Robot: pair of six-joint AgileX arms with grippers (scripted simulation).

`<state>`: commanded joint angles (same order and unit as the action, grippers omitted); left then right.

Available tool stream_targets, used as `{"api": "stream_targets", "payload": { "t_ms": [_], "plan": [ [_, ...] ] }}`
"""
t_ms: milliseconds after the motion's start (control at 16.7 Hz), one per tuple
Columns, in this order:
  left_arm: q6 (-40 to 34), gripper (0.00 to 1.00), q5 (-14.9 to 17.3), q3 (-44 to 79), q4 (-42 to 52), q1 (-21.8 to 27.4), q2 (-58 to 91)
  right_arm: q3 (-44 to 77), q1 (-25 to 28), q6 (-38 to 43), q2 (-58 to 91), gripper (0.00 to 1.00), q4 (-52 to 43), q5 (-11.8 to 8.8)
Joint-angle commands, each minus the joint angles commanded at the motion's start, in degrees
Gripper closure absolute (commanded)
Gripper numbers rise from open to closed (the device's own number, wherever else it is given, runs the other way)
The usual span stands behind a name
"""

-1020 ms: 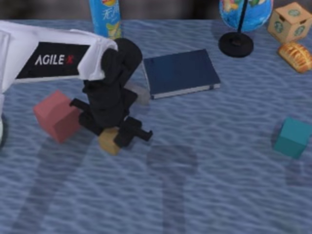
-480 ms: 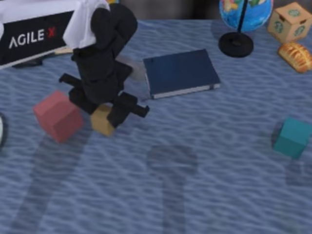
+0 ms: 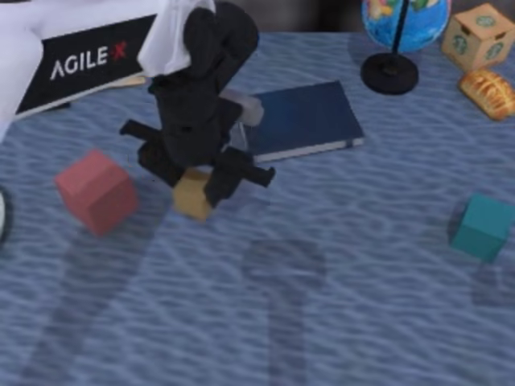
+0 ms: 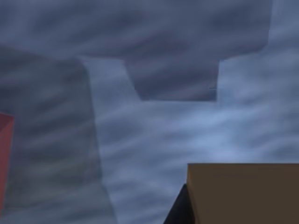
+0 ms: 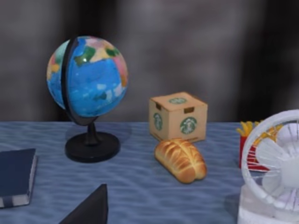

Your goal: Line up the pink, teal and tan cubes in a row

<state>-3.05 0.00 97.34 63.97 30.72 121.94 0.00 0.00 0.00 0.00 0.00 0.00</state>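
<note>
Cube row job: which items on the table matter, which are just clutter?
Job:
pink cube
teal cube
tan cube, held in left gripper

Clutter:
blue notebook
globe
logo box
bread
fan
fries

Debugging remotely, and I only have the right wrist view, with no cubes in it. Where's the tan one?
Observer: The small matte tan cube is gripped in the left hand, near the dark blue hardcover book.
Operator: Pink?
Observer: The large dusty pink cube sits to the tan cube's left, apart from it.
Operator: Teal?
Observer: The mid-sized teal cube stands alone near the right edge of the table.
</note>
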Motion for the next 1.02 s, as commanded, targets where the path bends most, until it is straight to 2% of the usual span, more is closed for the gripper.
{"api": "stream_targets", "payload": {
  "t_ms": [180, 480, 660, 840, 1020],
  "plan": [
    [-10.26, 1.00, -0.28, 8.40, 4.07, 4.79, 4.73, 0.00, 0.00, 0.00, 0.00, 0.00, 0.00, 0.00],
    [-32.54, 1.00, -0.75, 23.71, 11.87, 14.16, 13.28, 0.00, 0.00, 0.00, 0.00, 0.00, 0.00, 0.00],
    [-43.23, 1.00, -1.01, 31.38, 15.47, 18.93, 16.96, 0.00, 0.00, 0.00, 0.00, 0.00, 0.00, 0.00],
    [-48.52, 1.00, -1.22, 35.77, 17.29, 21.66, 18.68, 0.00, 0.00, 0.00, 0.00, 0.00, 0.00, 0.00],
    [-49.11, 1.00, -1.25, 36.30, 17.49, 21.99, 18.85, 0.00, 0.00, 0.00, 0.00, 0.00, 0.00, 0.00]
  ]
}}
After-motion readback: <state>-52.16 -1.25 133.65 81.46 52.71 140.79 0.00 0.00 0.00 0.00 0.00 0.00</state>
